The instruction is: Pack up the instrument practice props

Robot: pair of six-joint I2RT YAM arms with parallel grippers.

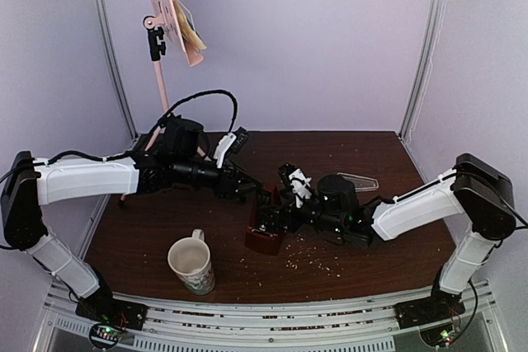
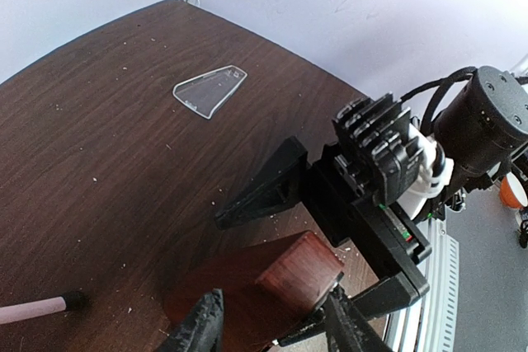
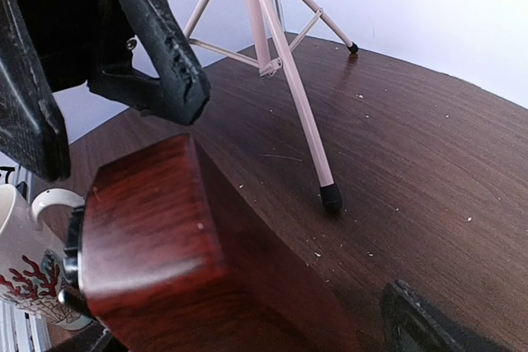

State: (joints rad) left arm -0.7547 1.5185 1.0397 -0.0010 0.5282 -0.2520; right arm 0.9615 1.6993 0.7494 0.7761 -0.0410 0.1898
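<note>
The dark red-brown metronome (image 1: 264, 235) stands on the table (image 1: 396, 245) between both arms. My left gripper (image 1: 262, 195) reaches in from the left and is shut on the metronome's upper part (image 2: 299, 269), one finger at each side. My right gripper (image 1: 276, 222) is open, its jaws wide around the lower body (image 3: 206, 286) without touching it. The clear wedge cover (image 1: 359, 180) lies flat behind the right arm. At the back left stands the pink music stand (image 1: 158, 80), with sheets (image 1: 191, 35) on its desk.
A cream patterned mug (image 1: 192, 265) stands near the front edge, left of the metronome. One stand leg (image 3: 289, 80) ends in a black foot just behind the metronome. Crumbs are scattered on the wood. Frame posts and walls close in the back.
</note>
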